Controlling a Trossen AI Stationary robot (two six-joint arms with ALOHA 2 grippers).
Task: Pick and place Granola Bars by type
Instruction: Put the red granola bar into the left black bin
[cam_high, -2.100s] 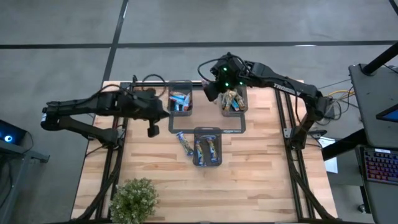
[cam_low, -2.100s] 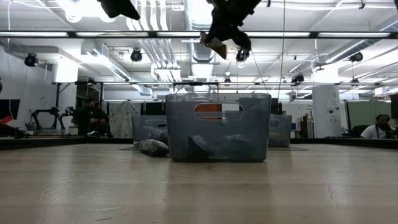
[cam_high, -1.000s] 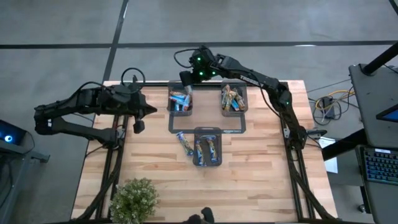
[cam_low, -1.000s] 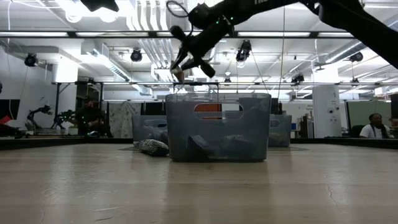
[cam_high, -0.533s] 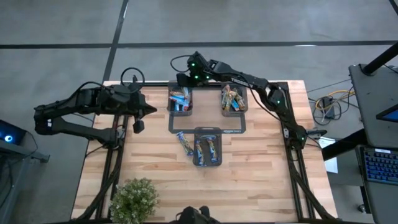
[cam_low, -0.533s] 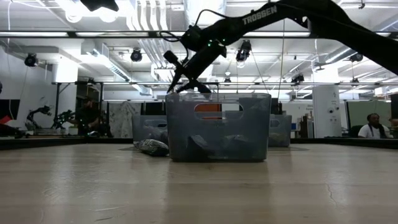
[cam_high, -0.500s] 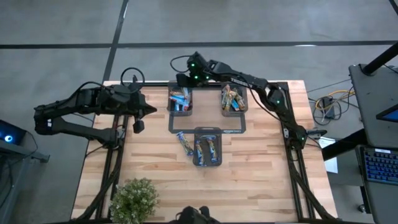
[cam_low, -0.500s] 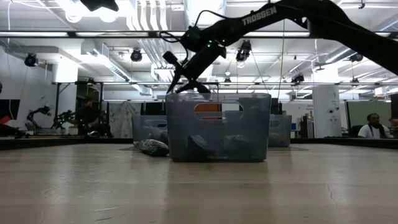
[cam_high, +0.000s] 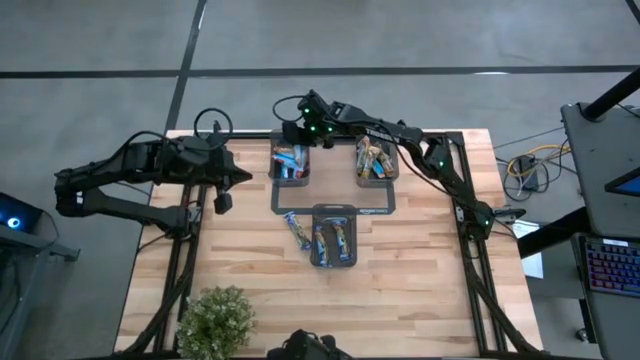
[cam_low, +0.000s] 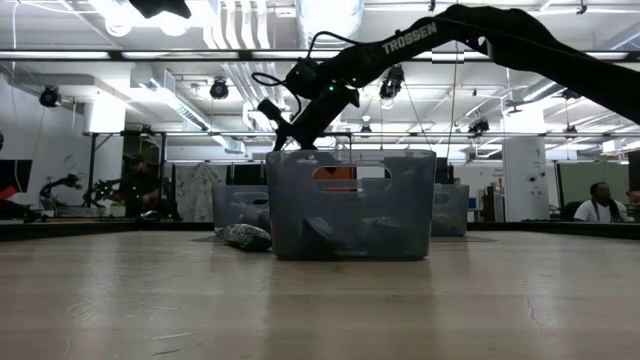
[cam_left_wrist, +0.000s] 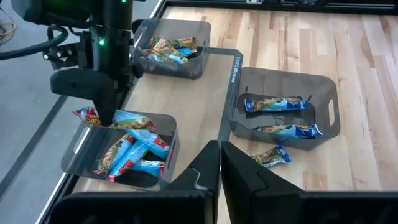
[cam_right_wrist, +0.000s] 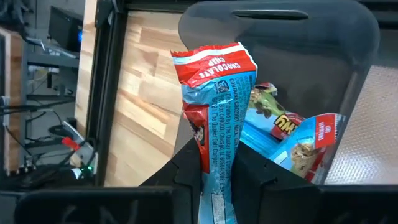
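Observation:
My right gripper (cam_high: 293, 137) hangs over the far-left grey tray (cam_high: 290, 164), shut on a red and light-blue granola bar (cam_right_wrist: 214, 112). That tray holds several light-blue bars with red parts (cam_left_wrist: 134, 152). The far-right tray (cam_high: 377, 160) has brown and green bars, and the near tray (cam_high: 334, 236) has blue ones. One bar (cam_high: 295, 228) lies flat on the table beside the near tray. My left gripper (cam_high: 222, 200) waits shut over the left part of the table. My right gripper pinches the bar between its two fingers on the light-blue stretch (cam_right_wrist: 216, 177) below the red end. The fingers come from above, pointing down. The bar runs on past the fingertips, and its red end (cam_left_wrist: 87, 116) hangs at the tray's rim, clear of the table.
A potted plant (cam_high: 215, 320) stands at the near left corner. A dark frame (cam_high: 330, 210) links the three trays. Bare wood lies left and right of the trays. In the low view the near tray (cam_low: 350, 205) stands in front of the others, and people sit in the room behind.
My right gripper has carried the bar from over the far-right tray toward the table's left and then sunk down over the far-left tray. It has stayed shut on the bar. My left arm drew back toward the left edge and has since kept still.

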